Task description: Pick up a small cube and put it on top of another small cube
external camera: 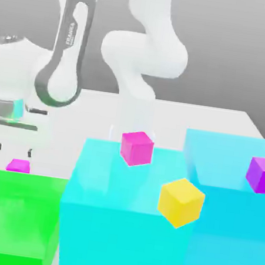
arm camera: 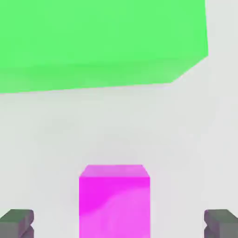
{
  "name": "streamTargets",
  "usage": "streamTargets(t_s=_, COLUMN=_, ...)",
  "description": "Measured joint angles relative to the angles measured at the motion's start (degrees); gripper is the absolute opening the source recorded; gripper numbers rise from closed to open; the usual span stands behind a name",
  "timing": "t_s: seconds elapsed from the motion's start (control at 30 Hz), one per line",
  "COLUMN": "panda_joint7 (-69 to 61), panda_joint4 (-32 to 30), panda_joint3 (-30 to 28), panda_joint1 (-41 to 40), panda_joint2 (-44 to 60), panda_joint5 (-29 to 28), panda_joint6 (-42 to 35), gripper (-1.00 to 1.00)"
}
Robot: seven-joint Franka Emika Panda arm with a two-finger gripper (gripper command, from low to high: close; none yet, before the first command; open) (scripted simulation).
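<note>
a simulated test bench: flat-coloured blocks (external camera: 126, 217) on a bare white table (external camera: 219, 120), blank grey backdrop.

The small cube (arm camera: 114, 201) sits on the table (arm camera: 116, 125) below the fingers (arm camera: 17, 222).

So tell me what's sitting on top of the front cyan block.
A hot-pink cube rests on the front cyan block, toward its back edge. A yellow cube overlaps its front right corner in the exterior view; whether it rests there cannot be told.
</note>
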Motion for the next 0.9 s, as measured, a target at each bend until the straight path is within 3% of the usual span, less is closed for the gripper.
streamTargets(t_s=0.17, panda_joint7=-10.19, panda_joint4=2.49, panda_joint3=15.37, panda_joint1=-12.45, panda_joint2=8.04, panda_joint5=13.14, panda_joint6=5.59, gripper=0.00)
streamTargets(t_s=0.2, panda_joint7=-11.28, panda_joint4=2.81, panda_joint3=17.57, panda_joint1=-14.35, panda_joint2=9.11, panda_joint5=14.50, panda_joint6=6.44, gripper=-1.00)
streamTargets(t_s=0.43, panda_joint7=-11.46, panda_joint4=2.85, panda_joint3=17.65, panda_joint1=-14.39, panda_joint2=9.15, panda_joint5=14.76, panda_joint6=6.33, gripper=-1.00)
streamTargets(t_s=0.53, panda_joint7=-6.71, panda_joint4=1.58, panda_joint3=10.72, panda_joint1=-8.80, panda_joint2=5.34, panda_joint5=8.64, panda_joint6=3.61, gripper=-1.00)
streamTargets(t_s=0.73, panda_joint7=8.05, panda_joint4=-1.44, panda_joint3=-0.61, panda_joint1=-2.14, panda_joint2=-4.77, panda_joint5=-11.09, panda_joint6=-2.68, gripper=-1.00)
streamTargets(t_s=0.9, panda_joint7=5.95, panda_joint4=-1.60, panda_joint3=0.95, panda_joint1=-1.73, panda_joint2=-4.76, panda_joint5=-8.86, panda_joint6=-1.48, gripper=-1.00)
